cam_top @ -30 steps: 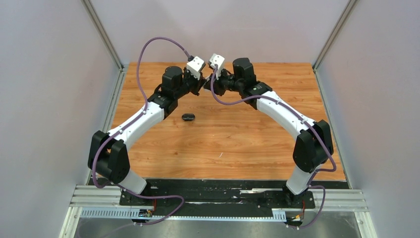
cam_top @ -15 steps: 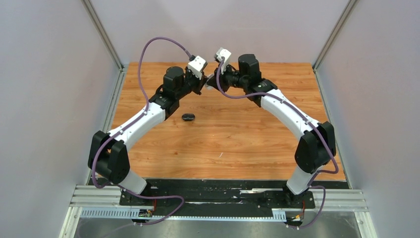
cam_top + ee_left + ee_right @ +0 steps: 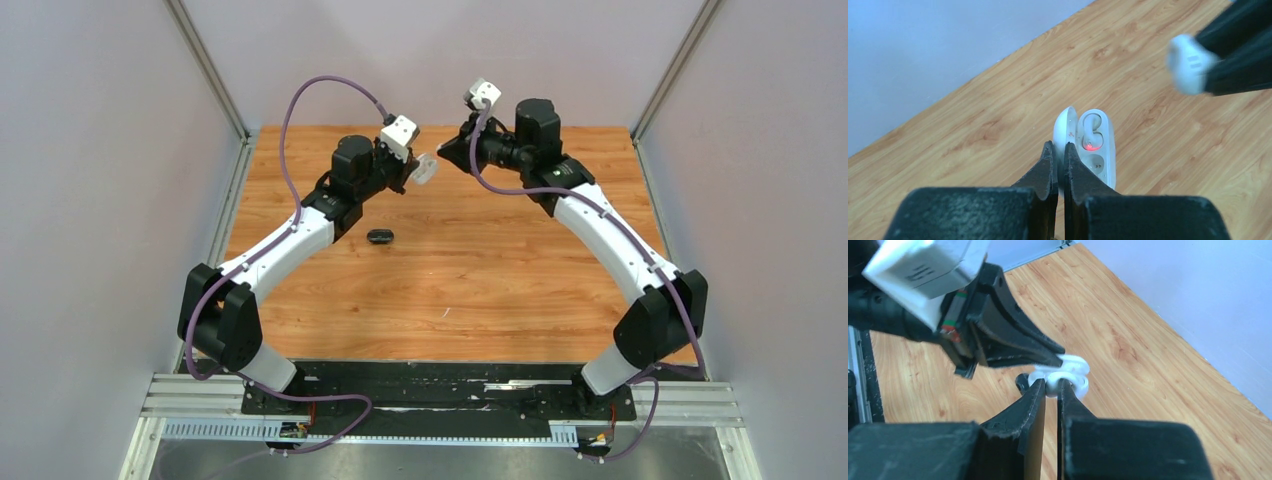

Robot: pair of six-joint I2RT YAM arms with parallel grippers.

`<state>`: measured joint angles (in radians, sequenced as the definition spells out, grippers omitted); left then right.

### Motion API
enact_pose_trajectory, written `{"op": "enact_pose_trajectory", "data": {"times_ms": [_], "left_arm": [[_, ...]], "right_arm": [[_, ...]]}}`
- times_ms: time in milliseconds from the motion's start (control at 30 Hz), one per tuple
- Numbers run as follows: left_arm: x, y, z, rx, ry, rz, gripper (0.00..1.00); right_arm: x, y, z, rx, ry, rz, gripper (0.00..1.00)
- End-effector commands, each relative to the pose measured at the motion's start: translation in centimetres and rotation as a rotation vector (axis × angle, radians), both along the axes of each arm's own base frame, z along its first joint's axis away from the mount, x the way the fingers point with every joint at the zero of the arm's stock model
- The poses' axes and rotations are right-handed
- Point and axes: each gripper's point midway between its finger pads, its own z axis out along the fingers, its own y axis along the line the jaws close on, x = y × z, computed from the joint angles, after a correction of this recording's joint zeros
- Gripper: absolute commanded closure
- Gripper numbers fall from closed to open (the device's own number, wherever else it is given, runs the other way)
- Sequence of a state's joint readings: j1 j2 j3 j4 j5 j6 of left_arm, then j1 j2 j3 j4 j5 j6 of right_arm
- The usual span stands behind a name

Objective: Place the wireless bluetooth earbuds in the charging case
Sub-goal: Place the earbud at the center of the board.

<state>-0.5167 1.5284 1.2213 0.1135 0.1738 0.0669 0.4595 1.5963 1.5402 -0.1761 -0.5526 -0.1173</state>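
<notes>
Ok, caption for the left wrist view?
Left hand pinches the open white case, a seated earbud glowing red; right hand holds another white earbud nearby.

Overhead camera faces down; both close wrist cameras frame the charging case (image 3: 1095,145).

In the left wrist view the white earbud (image 3: 1189,62) at the tips of the right end effector (image 3: 1204,67) is smeared by blur, and that end effector's fingers run off the right edge. The near end of the white charging case (image 3: 1095,145) is hidden behind the left end effector (image 3: 1058,150). In the right wrist view only 1 white sliver shows between the right end effector's tips, merging with the case just beyond. From above, the black case (image 3: 380,237) on the counter (image 3: 480,280), near the left end effector, is too small to tell open from shut.
</notes>
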Motion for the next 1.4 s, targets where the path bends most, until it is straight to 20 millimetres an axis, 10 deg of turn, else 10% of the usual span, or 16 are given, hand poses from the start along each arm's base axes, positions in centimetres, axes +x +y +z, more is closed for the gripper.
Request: {"op": "enact_pose_trajectory", "data": {"times_ms": [0, 267, 600, 1000, 1367], "left_arm": [[0.6, 0.5, 1.7, 0.025, -0.061, 0.03, 1.0], [0.5, 1.5, 1.6, 0.058, -0.053, 0.049, 1.0], [-0.1, 2.7, 2.1, 0.091, -0.052, 0.059, 1.0], [-0.4, 2.7, 1.5, 0.099, -0.019, 0.049, 1.0], [-0.3, 2.6, 0.6, 0.111, 0.017, 0.035, 1.0]], "right_arm": [[-3.1, -2.6, 1.1, 0.001, 0.013, 0.012, 1.0], [-8.7, -8.9, -10.4, 0.051, 0.376, 0.248, 1.0], [-8.2, -9.8, -16.7, 0.31, 0.862, 0.413, 0.93], [-4.5, -10.6, -26.8, 0.27, 1.183, 0.147, 0.86], [-3.5, -12.5, -31.8, 0.16, 1.258, -0.104, 0.88]]}}
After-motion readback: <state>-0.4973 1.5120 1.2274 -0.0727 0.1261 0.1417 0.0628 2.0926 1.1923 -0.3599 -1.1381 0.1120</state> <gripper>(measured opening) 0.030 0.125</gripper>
